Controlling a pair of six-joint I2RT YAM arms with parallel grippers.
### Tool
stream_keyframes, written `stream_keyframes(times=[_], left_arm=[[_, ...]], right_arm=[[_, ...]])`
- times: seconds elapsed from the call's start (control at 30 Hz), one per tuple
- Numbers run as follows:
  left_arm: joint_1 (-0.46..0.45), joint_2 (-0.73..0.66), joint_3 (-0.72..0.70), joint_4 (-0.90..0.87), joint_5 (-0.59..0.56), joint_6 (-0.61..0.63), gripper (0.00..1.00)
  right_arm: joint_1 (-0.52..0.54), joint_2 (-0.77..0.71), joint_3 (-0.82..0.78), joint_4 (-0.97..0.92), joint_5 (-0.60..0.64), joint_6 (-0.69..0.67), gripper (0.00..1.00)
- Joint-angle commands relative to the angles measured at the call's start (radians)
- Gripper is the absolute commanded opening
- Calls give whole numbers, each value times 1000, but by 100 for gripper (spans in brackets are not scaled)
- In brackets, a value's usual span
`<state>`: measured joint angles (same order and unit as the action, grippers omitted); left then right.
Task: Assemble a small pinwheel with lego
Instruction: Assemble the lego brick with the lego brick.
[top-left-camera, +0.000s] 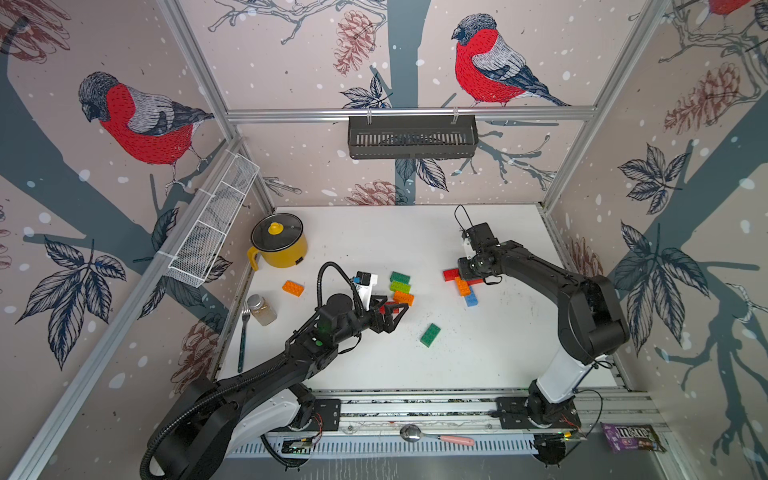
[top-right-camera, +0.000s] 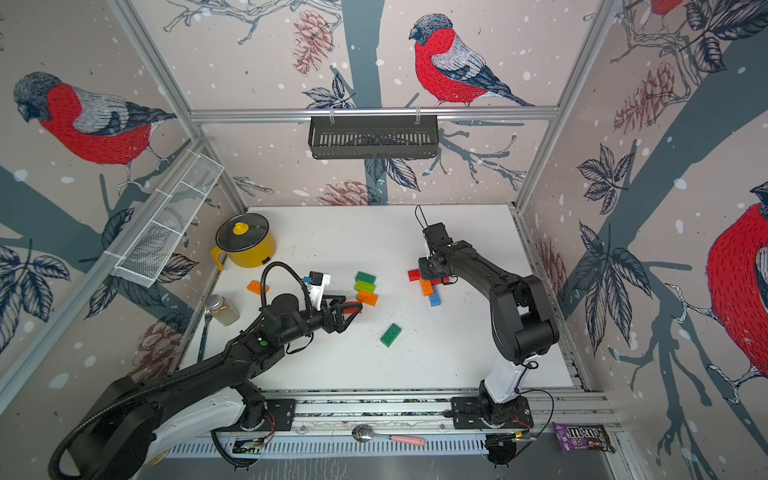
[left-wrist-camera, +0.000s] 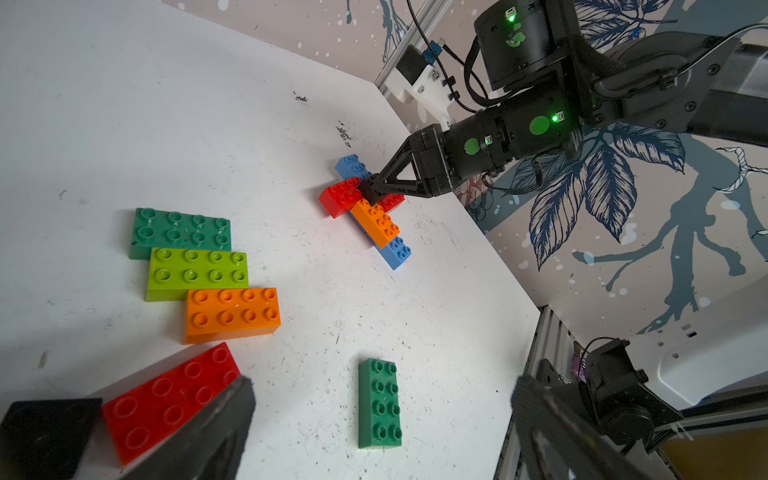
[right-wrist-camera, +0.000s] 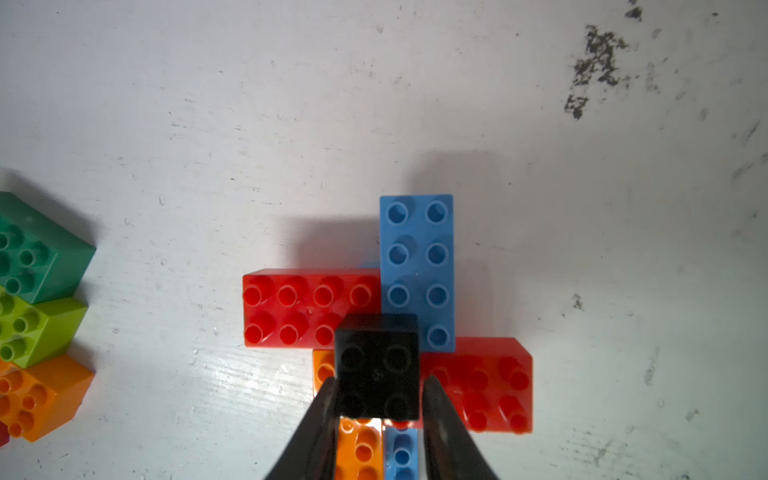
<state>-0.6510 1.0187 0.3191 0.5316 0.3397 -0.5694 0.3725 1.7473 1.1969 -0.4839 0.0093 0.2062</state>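
A pinwheel of lego (top-left-camera: 462, 286) lies at the table's middle right: red (right-wrist-camera: 307, 307), blue (right-wrist-camera: 417, 266), orange (right-wrist-camera: 357, 449) and a second red brick (right-wrist-camera: 486, 386) around a centre. On that centre sits a black square brick (right-wrist-camera: 376, 365), and my right gripper (right-wrist-camera: 379, 388) is closing on its sides from above. My left gripper (left-wrist-camera: 382, 386) hovers open and empty, one finger (left-wrist-camera: 232, 411) over a loose red brick (left-wrist-camera: 166, 399). A dark green brick (left-wrist-camera: 380, 403) lies ahead of it. Dark green (top-left-camera: 400, 277), lime (top-left-camera: 400, 286) and orange (top-left-camera: 403, 297) bricks lie in a row.
A lone orange brick (top-left-camera: 293, 287) lies near a yellow lidded pot (top-left-camera: 279, 241). A jar (top-left-camera: 262, 309) and a fork (top-left-camera: 243, 336) sit at the table's left edge. A white wire basket (top-left-camera: 212, 224) hangs on the left wall. A spoon (top-left-camera: 436, 436) lies on the front rail.
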Motion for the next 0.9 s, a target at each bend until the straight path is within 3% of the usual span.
stream_keyframes(times=[0.0,0.3,0.57,0.87], left_arm=[[1,-6,-4,9,-5,1,97],[1,16,2,11,-5,-2,97],[1,18,4,9,-7,-3,97],[1,20,5,6,-12,1,97]], right_arm=[[0,18,-17,7,17,10,33],[23,-50,23,-15,15,15,33],[6,-1,61,-30,14,10,5],[-9,48,62,-19,-5,4,3]])
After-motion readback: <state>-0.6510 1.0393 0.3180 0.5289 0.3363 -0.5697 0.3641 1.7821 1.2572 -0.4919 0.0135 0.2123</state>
